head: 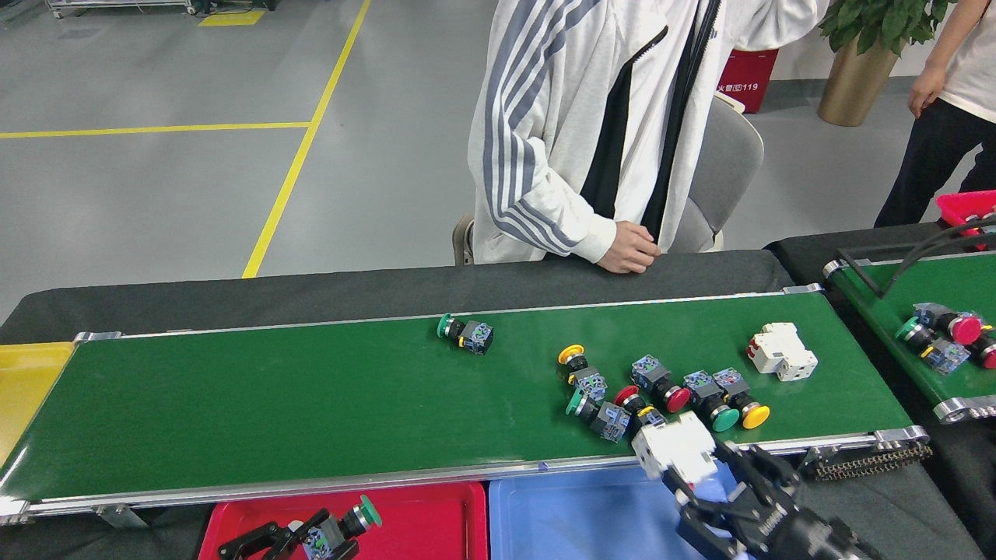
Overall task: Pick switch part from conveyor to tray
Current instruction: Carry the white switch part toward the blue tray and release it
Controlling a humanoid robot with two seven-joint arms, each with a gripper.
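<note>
While both arms hang over the near trays, each carries a part — two transfers look under way, neither finished.

Near row:
- Left gripper (pixel 331 535), over the red tray (pixel 420 517): fingers clamped on a green-capped push-button switch (pixel 342 528) with a blue contact block. Not yet released.
- Right gripper (pixel 712 482), over the right end of the blue tray (pixel 576 517): fingers closed around a white breaker-style switch block (pixel 675 449), held above the tray's far edge, beside the conveyor's near rail. Not yet set down.
- Both trays show bare floors where visible; no deposited parts can be seen.

Middle row — conveyor (pixel 233 404), dark-green belt with aluminium rails:
- Lone green-capped switch (pixel 464 334), mid-belt, near the far rail.
- Cluster at right: yellow-capped switch (pixel 582 372), green-capped switch (pixel 597 412), red-capped switch (pixel 640 406) close to the held block, a second red-capped switch (pixel 661 384), another green-capped switch (pixel 712 403), another yellow-capped switch (pixel 743 398); several touch.
- Second white breaker block (pixel 782 352), apart from the cluster, near the belt's right end.
- Yellow tray (pixel 23 381) at the belt's left end.

Far row:
- Smaller green belt (pixel 918 295) at right, carrying more switches.
- Person in a white striped jacket (pixel 576 132) behind the conveyor, hand (pixel 630 249) at the table edge; a second person (pixel 945 101) at far right.

Judgement: eight parts left on the belt; most of the job remains.
</note>
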